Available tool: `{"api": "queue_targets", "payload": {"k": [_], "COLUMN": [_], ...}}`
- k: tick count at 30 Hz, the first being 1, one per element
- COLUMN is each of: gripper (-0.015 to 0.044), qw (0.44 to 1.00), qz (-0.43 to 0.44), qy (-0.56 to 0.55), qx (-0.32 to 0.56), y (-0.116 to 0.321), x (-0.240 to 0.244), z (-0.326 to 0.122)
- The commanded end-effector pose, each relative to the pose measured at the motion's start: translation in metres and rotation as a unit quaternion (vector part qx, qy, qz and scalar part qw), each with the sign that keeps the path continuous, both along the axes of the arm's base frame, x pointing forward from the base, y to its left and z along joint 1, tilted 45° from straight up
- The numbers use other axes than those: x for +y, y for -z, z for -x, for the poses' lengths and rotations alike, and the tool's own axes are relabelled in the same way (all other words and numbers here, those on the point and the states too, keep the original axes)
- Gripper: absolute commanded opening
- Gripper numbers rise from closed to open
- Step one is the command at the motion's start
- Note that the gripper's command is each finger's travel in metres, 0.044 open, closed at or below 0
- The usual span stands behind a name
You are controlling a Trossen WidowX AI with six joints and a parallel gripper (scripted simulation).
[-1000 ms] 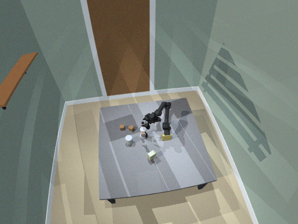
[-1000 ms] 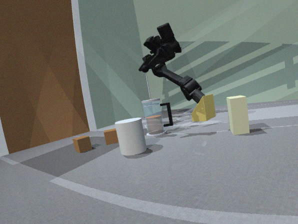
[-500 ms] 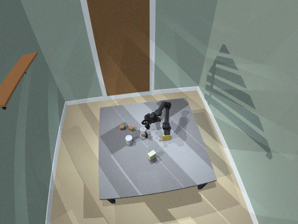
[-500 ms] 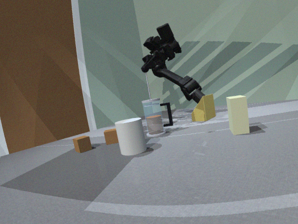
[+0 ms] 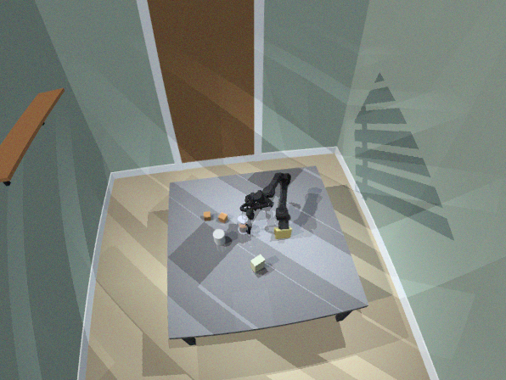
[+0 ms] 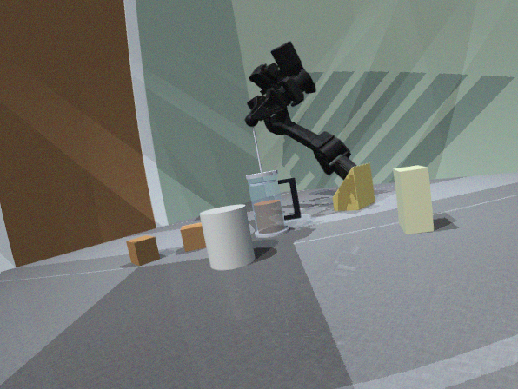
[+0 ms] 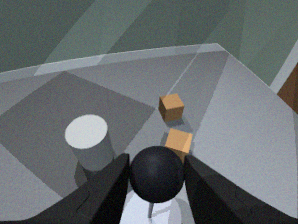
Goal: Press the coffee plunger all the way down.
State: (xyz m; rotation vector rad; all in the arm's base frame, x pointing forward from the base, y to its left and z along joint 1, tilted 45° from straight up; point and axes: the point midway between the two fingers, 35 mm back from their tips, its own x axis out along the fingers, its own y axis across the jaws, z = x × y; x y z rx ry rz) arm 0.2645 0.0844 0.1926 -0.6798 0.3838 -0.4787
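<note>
Green walls and a brown door stand behind the grey table (image 5: 272,297), where the coffee press (image 6: 267,204) stands upright between the white cylinder (image 6: 227,236) and the yellow wedge (image 6: 355,187). Two orange cubes (image 6: 142,249) lie to one side, and a pale yellow block (image 6: 413,199) stands well apart on the other side.

In the wrist view the gripper (image 7: 156,175) is closed on the black plunger knob (image 7: 156,173); both dark fingers touch its sides. In the exterior view the thin rod (image 6: 257,149) rises high above the lid of the press, so the plunger is at the top of its travel.

I judge that only the grasp is done. The whole push is not yet done: the knob must go straight down along the rod until it stops near the lid, and the glass body should not slide or lean. After that the fingers must open and release the knob.
</note>
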Motion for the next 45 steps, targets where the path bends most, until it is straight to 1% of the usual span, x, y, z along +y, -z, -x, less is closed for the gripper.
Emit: {"api": "queue_targets", "payload": {"k": [1, 45], "gripper": [0.0120, 0.0120], "qw": [1.000, 1.000], "qz": [-0.004, -0.005], "qy": [0.002, 0.001], "qx": [0.009, 0.010], "y": [0.011, 0.066], "x": [-0.007, -0.052], "z": [-0.001, -0.011]}}
